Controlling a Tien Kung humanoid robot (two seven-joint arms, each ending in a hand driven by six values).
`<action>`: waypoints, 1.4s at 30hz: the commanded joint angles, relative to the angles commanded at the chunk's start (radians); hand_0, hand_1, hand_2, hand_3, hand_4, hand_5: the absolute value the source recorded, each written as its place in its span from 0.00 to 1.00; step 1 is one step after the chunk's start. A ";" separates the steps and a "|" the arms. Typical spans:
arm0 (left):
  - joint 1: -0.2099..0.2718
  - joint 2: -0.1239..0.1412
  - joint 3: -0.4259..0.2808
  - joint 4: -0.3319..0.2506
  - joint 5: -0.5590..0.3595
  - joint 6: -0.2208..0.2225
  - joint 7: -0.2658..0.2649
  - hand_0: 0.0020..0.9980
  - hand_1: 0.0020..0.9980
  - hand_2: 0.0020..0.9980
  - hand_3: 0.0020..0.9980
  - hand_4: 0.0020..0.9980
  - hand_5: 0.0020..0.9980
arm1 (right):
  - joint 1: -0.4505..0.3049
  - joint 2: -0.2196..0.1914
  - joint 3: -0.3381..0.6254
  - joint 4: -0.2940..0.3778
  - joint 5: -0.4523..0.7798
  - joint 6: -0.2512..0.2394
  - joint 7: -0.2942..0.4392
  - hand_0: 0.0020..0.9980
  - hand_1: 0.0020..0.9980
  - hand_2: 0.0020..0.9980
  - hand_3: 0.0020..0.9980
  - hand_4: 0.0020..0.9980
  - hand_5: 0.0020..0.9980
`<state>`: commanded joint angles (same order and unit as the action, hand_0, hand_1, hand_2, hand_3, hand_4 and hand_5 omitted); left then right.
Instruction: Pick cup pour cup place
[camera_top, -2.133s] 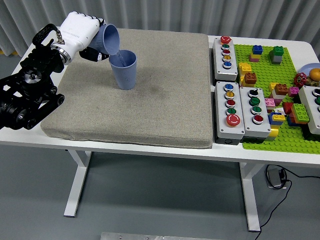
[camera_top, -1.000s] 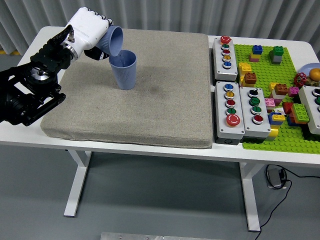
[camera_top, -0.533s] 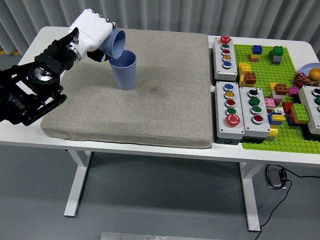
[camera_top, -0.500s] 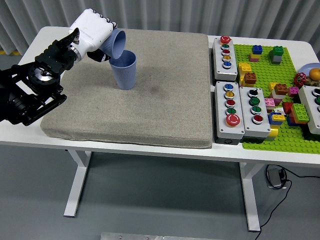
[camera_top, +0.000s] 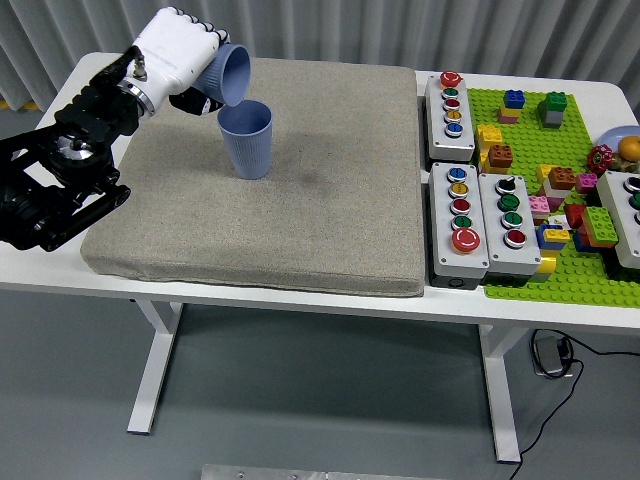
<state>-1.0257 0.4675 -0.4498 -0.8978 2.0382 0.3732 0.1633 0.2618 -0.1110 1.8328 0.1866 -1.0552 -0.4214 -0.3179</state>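
Note:
A blue ribbed cup (camera_top: 247, 140) stands upright on the grey mat (camera_top: 300, 220), toward its far left. My left hand (camera_top: 180, 62), white-shelled on a black arm, is shut on a second blue cup (camera_top: 228, 76). That cup is tipped on its side with its mouth facing right and slightly down, just above and left of the standing cup's rim. The two cups are apart. My right hand is out of view.
Three grey button boxes (camera_top: 451, 103) (camera_top: 459, 220) (camera_top: 510, 211) line the mat's right edge. A green baseplate (camera_top: 560, 200) with several loose bricks lies at the far right, with another button box (camera_top: 625, 215) at the picture's edge.
My left hand has lifted the tipped cup up and a little left, off the standing cup's rim. The standing cup has not moved.

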 joint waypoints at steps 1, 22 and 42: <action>0.019 0.004 -0.028 -0.007 -0.046 0.030 -0.021 0.50 0.51 0.54 0.55 0.76 0.21 | -0.001 0.001 0.001 0.000 -0.002 0.000 0.000 0.67 0.55 0.49 0.54 0.00 0.26; 0.387 -0.032 -0.414 -0.231 -0.923 0.107 -0.303 0.51 0.51 0.54 0.54 0.76 0.21 | -0.036 0.015 0.025 0.001 -0.045 0.008 -0.013 0.67 0.55 0.49 0.54 0.00 0.27; 0.642 -0.199 -0.500 -0.199 -1.009 0.224 -0.396 0.52 0.53 0.54 0.54 0.75 0.22 | -0.036 0.022 0.028 0.000 -0.045 0.009 -0.008 0.67 0.55 0.49 0.54 0.00 0.26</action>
<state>-0.3839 0.2684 -0.9495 -1.0966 1.0291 0.5977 -0.2330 0.2258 -0.0894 1.8612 0.1864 -1.1004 -0.4126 -0.3263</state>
